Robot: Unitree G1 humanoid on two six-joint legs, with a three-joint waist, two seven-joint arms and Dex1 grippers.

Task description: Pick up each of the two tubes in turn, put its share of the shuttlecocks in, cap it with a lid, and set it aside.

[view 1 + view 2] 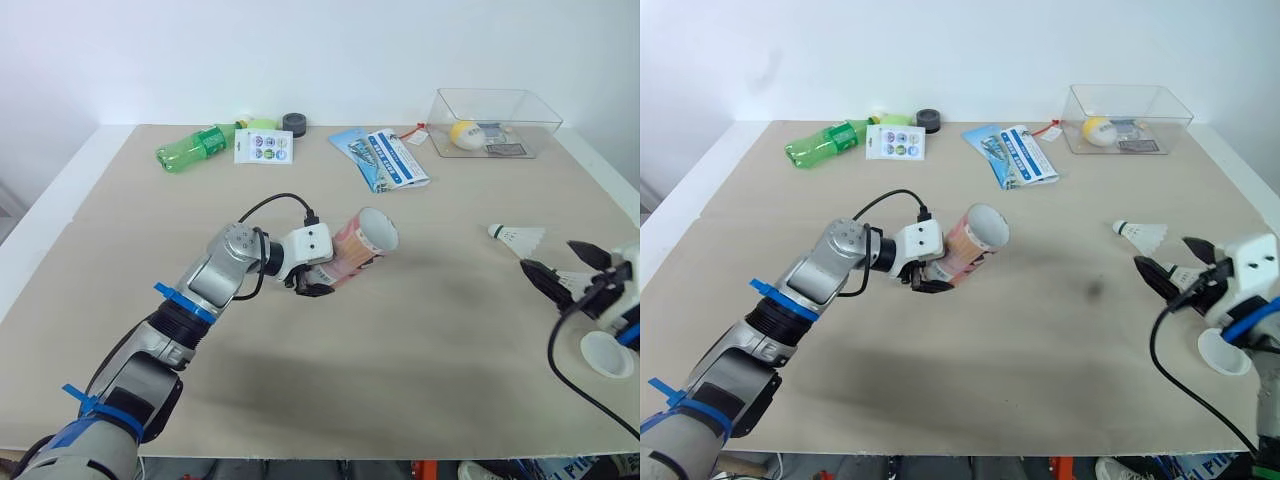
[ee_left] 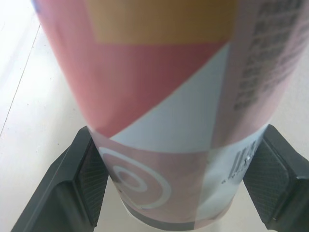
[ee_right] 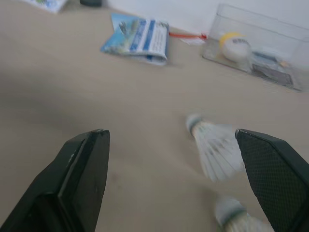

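The tube (image 1: 358,245) looks like thin card: light, hollow and easy to dent if squeezed hard. The hold belongs low on its body, near the closed end. That is where the left pincer (image 1: 312,285) is clamped on it, one pad on each side. The tube is held off the table and tilted, with its open mouth pointing away from that pincer, toward the right one. Its wrap is pink, pale blue and orange, with a white swirl and small print.

The shuttlecocks are lighter and their skirts would crush easily, so the rounded tip is the place to grip. One shuttlecock (image 1: 515,237) lies just ahead of the right pincer (image 1: 555,258), whose fingers stand wide apart, holding nothing. A second shuttlecock (image 3: 231,212) seems to lie close under it, though it is blurred. A white lid (image 1: 607,353) sits beside that wrist.
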